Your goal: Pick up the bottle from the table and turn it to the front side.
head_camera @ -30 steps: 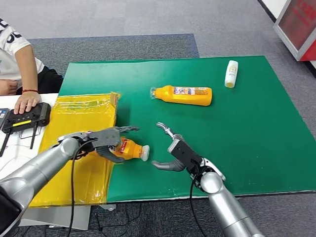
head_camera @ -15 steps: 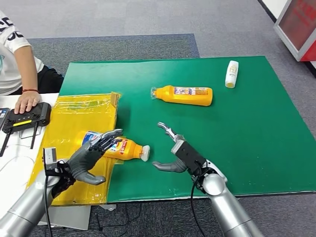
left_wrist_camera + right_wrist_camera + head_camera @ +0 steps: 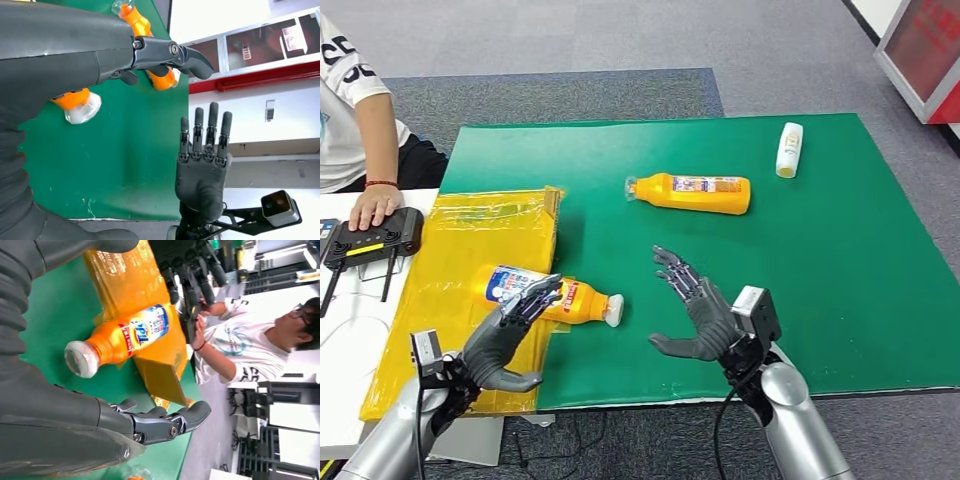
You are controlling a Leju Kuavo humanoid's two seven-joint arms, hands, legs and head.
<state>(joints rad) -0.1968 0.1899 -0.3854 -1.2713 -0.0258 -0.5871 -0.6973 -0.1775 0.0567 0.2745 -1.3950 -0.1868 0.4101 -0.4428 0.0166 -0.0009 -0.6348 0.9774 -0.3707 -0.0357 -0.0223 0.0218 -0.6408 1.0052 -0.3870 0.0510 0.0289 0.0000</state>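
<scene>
Change: the left hand has let go of the near bottle and dropped back to the lower left of the frame; the right hand has turned palm toward the bottle.
Head view, bottle: lies on its side left of centre, base on the yellow sheet, white cap on the green mat; long axis runs left-right, cap pointing at the right hand.
Head view, hands: both empty, fingers spread; left fingertips above the bottle's body, right hand apart from the cap. Left is nearer.
Head view, other: a second orange bottle and a small white bottle lie farther up; a person's hand rests by a black controller.
Left wrist view: thumb extended over the mat, nothing pinched; right hand faces it, fingers straight.
Right wrist view: bottle lies mid-frame, label showing, cap nearest; thumb clear of it.
</scene>
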